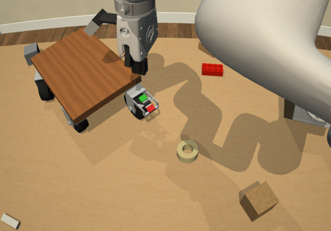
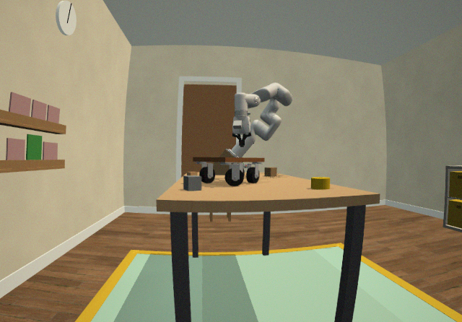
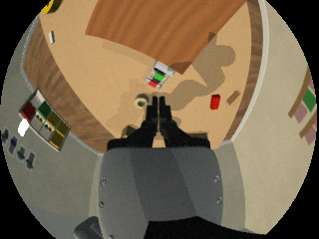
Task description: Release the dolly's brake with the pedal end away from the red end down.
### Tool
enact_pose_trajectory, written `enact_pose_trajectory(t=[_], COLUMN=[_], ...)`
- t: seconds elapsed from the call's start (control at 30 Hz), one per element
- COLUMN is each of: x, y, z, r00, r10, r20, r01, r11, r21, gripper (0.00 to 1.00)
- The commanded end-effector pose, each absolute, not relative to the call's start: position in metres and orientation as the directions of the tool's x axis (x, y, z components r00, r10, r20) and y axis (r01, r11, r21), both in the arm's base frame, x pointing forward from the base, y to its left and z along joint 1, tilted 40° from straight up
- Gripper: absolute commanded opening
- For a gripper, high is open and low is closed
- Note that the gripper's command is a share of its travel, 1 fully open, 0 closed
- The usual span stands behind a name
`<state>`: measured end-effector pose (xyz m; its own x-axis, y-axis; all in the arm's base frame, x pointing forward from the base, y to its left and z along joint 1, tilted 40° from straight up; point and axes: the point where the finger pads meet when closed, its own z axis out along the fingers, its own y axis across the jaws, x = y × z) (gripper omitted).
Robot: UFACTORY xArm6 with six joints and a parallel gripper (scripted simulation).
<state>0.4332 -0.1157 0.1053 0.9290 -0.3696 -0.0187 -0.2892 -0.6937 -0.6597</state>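
The dolly (image 1: 84,74) has a brown wooden deck and black wheels and stands at the table's back left; it also shows in the exterior view (image 2: 228,159) and in the wrist view (image 3: 166,16). Its caster's brake pedal (image 1: 147,102) sticks out at the deck's near right corner, with a green end (image 1: 143,97) nearer the deck and a red end (image 1: 151,107) outward; it also shows in the wrist view (image 3: 158,79). My gripper (image 1: 136,67) is shut and empty, pointing down, above the deck's right corner, up from the pedal. It also shows in the wrist view (image 3: 158,100).
A red toy brick (image 1: 212,69) lies right of the dolly. A cream ring (image 1: 186,148) lies in front of the pedal. A brown cube (image 1: 258,200) sits front right, a grey cube (image 1: 31,52) behind the dolly's left corner, a white block (image 1: 10,220) front left. The arm's base (image 1: 304,114) is at right.
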Motion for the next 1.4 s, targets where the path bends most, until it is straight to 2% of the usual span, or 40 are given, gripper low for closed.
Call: enact_pose_trajectory(t=[0.0,0.17,0.23,0.3,0.67,0.73,0.8,0.83,1.23,1.37], x=[0.435,0.436,0.436,0.437,0.438,0.438,0.438,0.438,0.438,0.438], y=[-0.113,-0.110,-0.110,-0.109,-0.105,-0.104,-0.104,-0.104,-0.103,-0.103], z=[0.102,0.098,0.098,0.096,0.090,0.090,0.090,0.090,0.089,0.089], r00=[0.814,0.679,0.679,0.556,0.142,0.059,0.059,-0.063,-0.514,-0.582], r10=[-0.547,-0.659,-0.659,-0.723,-0.791,-0.785,-0.785,-0.765,-0.584,-0.541], r20=[-0.197,-0.323,-0.323,-0.410,-0.595,-0.617,-0.617,-0.640,-0.628,-0.607], r01=[-0.536,-0.696,-0.696,-0.796,-0.957,-0.966,-0.966,-0.965,-0.823,-0.779], r11=[-0.573,-0.438,-0.438,-0.322,0.043,0.112,0.112,0.210,0.543,0.586], r21=[-0.620,-0.569,-0.569,-0.512,-0.286,-0.235,-0.235,-0.156,0.169,0.224], gripper=[0.00,0.00,0.00,0.00,0.00,0.00,0.00,0.00,0.00,0.00])
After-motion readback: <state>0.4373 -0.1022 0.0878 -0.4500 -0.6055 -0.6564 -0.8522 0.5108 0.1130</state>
